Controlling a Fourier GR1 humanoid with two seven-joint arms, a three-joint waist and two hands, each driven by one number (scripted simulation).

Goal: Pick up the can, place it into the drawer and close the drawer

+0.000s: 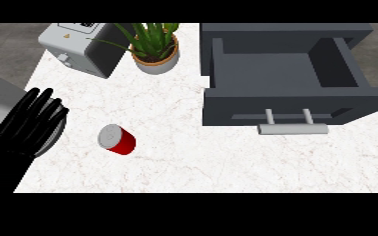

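Head view. My left hand, black with straight, spread fingers, shows at the left edge of the frame, fingertips pointing toward the top; it holds nothing and touches no object. My right hand does not appear in the frame.

The small red cylindrical can with a silver metal lid stands upright on the white marbled counter top in the lower left part of the frame, just to the right of my left hand and apart from it. Its lid faces up. Bare counter surrounds the can on every side.

The dark grey box-shaped drawer fills the upper right of the frame. It stands pulled open, its interior exposed and holding nothing visible. Its front panel faces the lower edge of the frame and carries a pale grey bar handle on two short posts. The drawer is well apart from the can, across a stretch of bare counter to the right.

At the upper left stands a light grey boxy appliance with a dark side panel. Just to its right, at upper centre, a green spiky-leaved plant in a round tan pot sits between the appliance and the drawer. Neither lies between the can and the drawer.
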